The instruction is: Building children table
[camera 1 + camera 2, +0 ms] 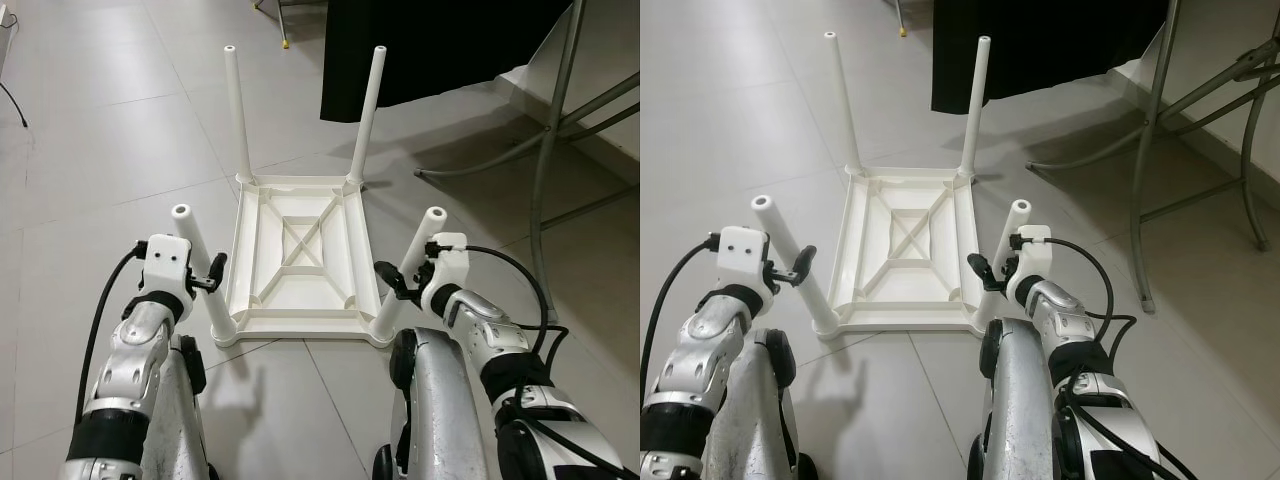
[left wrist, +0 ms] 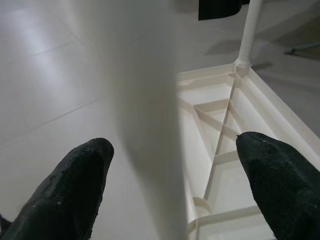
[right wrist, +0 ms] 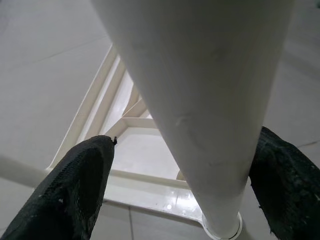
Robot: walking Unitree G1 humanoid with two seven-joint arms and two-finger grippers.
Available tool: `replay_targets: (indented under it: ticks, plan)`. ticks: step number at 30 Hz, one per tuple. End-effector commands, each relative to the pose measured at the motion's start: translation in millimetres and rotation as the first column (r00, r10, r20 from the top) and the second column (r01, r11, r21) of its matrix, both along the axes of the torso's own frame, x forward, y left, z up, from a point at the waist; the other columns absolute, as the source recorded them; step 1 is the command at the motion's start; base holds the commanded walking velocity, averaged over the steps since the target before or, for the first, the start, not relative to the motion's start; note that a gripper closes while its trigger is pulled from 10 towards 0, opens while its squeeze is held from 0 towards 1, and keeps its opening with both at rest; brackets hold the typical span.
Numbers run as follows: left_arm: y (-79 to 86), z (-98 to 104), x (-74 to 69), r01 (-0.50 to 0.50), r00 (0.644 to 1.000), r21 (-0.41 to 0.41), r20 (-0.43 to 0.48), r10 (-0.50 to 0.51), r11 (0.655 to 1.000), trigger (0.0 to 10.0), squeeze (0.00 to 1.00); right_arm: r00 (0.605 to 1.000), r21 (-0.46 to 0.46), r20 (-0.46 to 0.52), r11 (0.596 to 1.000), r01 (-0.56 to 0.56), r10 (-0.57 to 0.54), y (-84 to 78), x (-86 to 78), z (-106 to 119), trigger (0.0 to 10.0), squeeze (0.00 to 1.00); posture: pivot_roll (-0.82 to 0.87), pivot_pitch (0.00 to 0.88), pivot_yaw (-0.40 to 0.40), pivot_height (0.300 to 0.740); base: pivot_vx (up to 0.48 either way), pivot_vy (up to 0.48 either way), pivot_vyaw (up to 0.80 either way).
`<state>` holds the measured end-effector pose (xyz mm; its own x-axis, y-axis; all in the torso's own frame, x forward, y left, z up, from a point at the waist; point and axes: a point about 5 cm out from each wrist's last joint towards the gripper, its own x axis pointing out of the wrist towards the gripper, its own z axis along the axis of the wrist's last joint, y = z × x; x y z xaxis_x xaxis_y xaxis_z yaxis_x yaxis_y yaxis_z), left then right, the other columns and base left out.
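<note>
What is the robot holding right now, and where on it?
Nothing is clamped: the left gripper and right gripper each sit open around a near leg of the upturned table.

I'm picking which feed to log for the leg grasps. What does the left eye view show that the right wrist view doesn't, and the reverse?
Left eye: the whole upturned table with four legs up, both arms, the left gripper at the near left leg, a black cloth.

Right wrist: the near right leg close up between the open jaws, with a gap on the left side only.

Shared: that leg, the table's ribbed underside, tiled floor.
</note>
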<state>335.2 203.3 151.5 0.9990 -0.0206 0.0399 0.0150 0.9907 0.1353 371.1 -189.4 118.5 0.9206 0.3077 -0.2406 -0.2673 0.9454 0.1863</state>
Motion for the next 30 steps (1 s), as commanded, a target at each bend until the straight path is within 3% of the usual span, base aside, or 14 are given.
replay_targets:
  ticks: [1, 9, 19, 25, 26, 30]
  plan:
    - [-3.5, -9, -0.7, -0.003, 0.999, -0.012, -0.037, 0.002, 1.000, 10.0, 0.00, 1.000, -0.003, 0.006, 1.000, -0.014, 0.014, 2.0, 1.4, 1, 10.0, 0.00, 0.06, 0.220, -0.066, 0.320, 0.000, 0.000, 0.00]
    - [1.7, -11, -0.7, -0.024, 0.999, -0.035, -0.041, 0.022, 0.999, 10.0, 0.00, 1.000, -0.003, -0.003, 1.000, 0.018, -0.018, -2.9, 0.3, -1, 10.0, 0.00, 0.05, 0.220, -0.067, 0.320, 0.000, 0.000, 0.00]
    - [23.5, -12, 6.4, -0.106, 0.993, -0.041, -0.048, 0.104, 0.994, 10.0, 0.00, 1.000, -0.004, -0.011, 1.000, 0.018, -0.018, -6.7, -2.7, -5, 10.0, 0.00, 0.03, 0.228, -0.070, 0.320, 0.000, 0.000, 0.00]
    - [22.2, -8, 12.5, -0.080, 0.996, -0.060, -0.038, 0.078, 0.995, 10.0, 0.00, 1.000, -0.006, -0.011, 1.000, 0.016, -0.016, -7.6, -3.1, -4, 10.0, 0.00, 0.02, 0.234, -0.068, 0.320, 0.000, 0.000, 0.00]
    - [13.3, -2, 20.6, -0.020, 1.000, -0.067, -0.024, 0.019, 0.998, 10.0, 0.00, 1.000, -0.012, -0.012, 1.000, 0.018, -0.018, -9.0, -3.7, -4, 10.0, 0.00, 0.01, 0.237, -0.061, 0.320, 0.000, 0.000, 0.00]
    - [8.4, 1, 24.7, 0.008, 1.000, -0.070, -0.020, -0.010, 0.997, 10.0, 0.00, 1.000, -0.014, -0.012, 1.000, 0.019, -0.019, -9.7, -4.3, -4, 10.0, 0.00, 0.00, 0.238, -0.060, 0.320, 0.000, 0.000, 0.00]
